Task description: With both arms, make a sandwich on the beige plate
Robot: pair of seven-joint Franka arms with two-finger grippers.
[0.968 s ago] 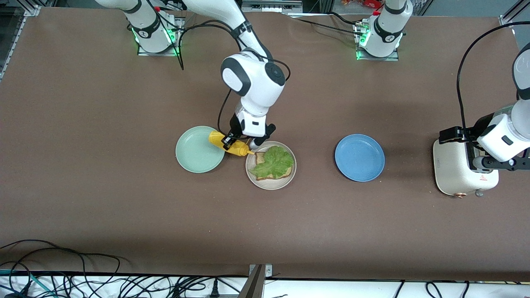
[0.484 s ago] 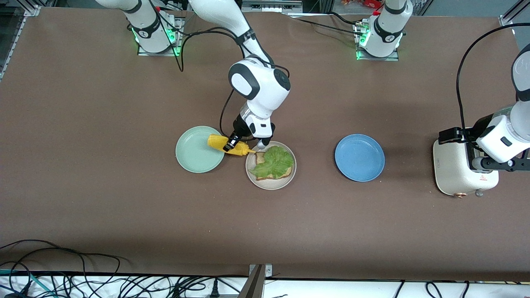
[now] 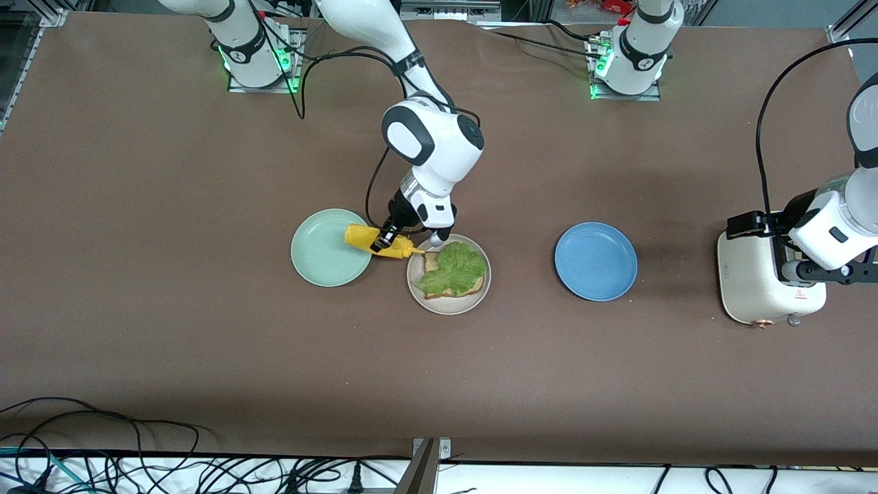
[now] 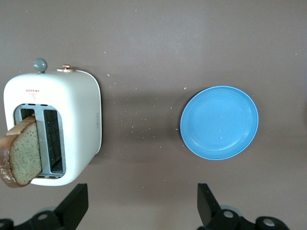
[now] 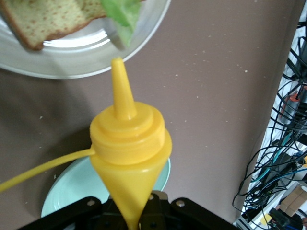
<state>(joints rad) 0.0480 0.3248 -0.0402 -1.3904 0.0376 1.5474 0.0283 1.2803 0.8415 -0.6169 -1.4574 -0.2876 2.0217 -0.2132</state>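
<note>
Yellow squeeze bottle [image 3: 379, 242] clamped in right end effector [image 3: 382, 241], tilted, nozzle at beige plate [image 3: 449, 307] rim; bread [image 3: 453, 287] and lettuce [image 3: 454, 268] on it. Left wrist view alone shows a slice [image 4: 20, 157] sticking out of toaster [image 3: 758, 285]. Left end effector [image 4: 141, 211] wide open, empty, over toaster. Mint plate [image 3: 322, 255], blue plate [image 3: 595, 261] flank.

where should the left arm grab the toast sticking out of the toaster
Probably the bread slice's exposed upper part, coming straight down from above the toaster. It stands on edge in one slot, leaning outward, so its two flat faces suit opposed fingers. The open left hand hangs over the table beside the toaster.
</note>
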